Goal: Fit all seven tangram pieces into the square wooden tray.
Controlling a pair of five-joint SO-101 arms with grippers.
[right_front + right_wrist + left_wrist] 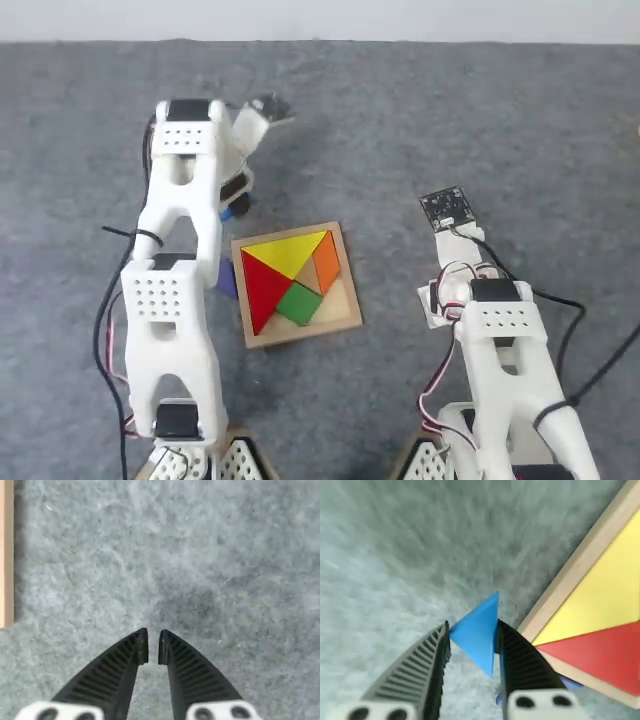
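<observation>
High view: the square wooden tray (345, 312) holds a yellow triangle (288, 255), a red triangle (262, 290), a green square (299, 303) and an orange parallelogram (327, 262). Bare wood remains.

Left wrist view: the left jaws are clamped edge-to-edge on a blue triangle (479, 632) just beside the tray's rim. It is probably light, stiff and slick.

Right wrist view: the right jaws are almost together, empty, over the desk (225, 555).

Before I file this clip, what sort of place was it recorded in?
Probably a robot tabletop workstation, perhaps a lab bench: white left arm and right arm side by side, a grey felt-like table cover, and a wooden tray of tangram pieces, the left pincer holding a blue triangle.
</observation>
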